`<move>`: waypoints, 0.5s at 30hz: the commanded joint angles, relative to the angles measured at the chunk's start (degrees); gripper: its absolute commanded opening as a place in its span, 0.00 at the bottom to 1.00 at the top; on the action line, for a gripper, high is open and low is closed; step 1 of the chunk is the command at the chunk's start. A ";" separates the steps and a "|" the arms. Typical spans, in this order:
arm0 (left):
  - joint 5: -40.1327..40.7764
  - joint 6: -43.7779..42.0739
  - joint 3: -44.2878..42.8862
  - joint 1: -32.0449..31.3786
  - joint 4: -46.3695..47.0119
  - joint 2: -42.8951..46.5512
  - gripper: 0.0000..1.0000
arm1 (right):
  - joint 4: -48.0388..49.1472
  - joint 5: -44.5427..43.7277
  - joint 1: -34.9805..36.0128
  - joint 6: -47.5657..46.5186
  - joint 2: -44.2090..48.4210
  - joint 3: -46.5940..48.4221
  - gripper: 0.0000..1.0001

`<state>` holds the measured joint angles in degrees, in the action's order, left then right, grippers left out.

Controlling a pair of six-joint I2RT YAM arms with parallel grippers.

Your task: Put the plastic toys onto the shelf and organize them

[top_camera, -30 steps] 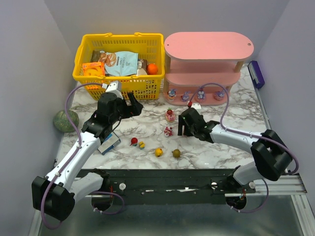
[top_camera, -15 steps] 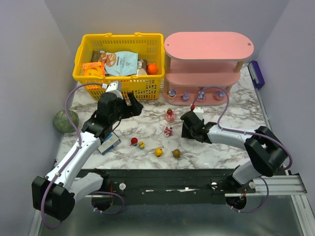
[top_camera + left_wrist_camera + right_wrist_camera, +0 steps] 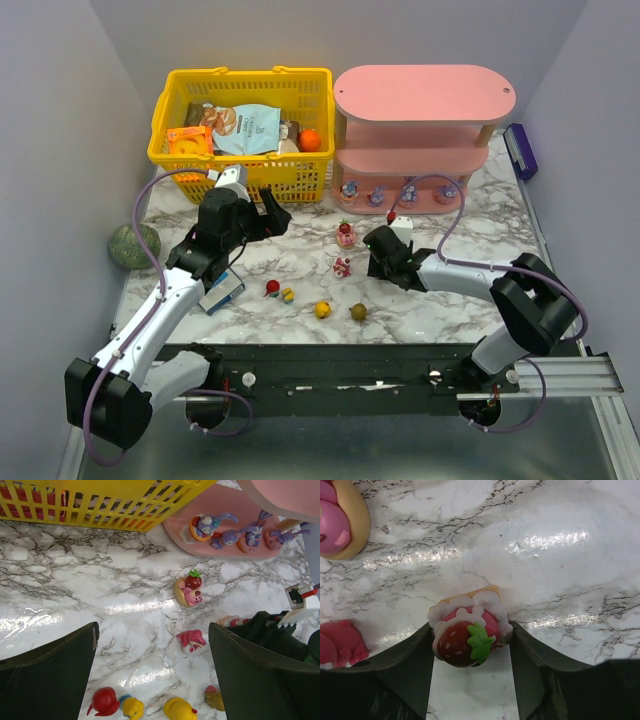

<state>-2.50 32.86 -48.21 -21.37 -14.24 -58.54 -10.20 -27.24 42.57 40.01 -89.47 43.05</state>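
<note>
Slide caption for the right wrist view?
Right pincer gripping a strawberry-topped toy on the marble tabletop; tan-based pink toy and second pink toy at left.

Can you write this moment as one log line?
left gripper: open, empty | right gripper: shut on strawberry toy | shelf: four toys at bottom

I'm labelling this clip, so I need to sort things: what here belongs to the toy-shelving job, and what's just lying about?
Job: pink shelf; purple bunnies on its bottom board; strawberry toy in the right gripper; pink toys and small round toys loose on the table.
Lying about: yellow basket with snack packets; orange ball; green ball; purple item; small box.
</note>
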 commanded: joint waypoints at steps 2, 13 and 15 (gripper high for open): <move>-1.28 0.10 -1.28 0.45 0.27 0.01 0.99 | -1.23 -1.50 0.24 1.74 -0.88 -0.33 0.38; -1.28 0.27 -1.19 0.45 0.00 0.36 0.99 | -18.16 -5.09 0.15 1.22 6.76 10.98 0.01; -1.28 0.27 -1.19 0.45 0.00 0.54 0.99 | -20.99 -6.76 -0.03 -0.36 9.13 13.89 0.01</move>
<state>-2.52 32.86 -48.21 -21.32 -14.26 -58.52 -23.14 -28.49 42.54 41.21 -86.17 49.60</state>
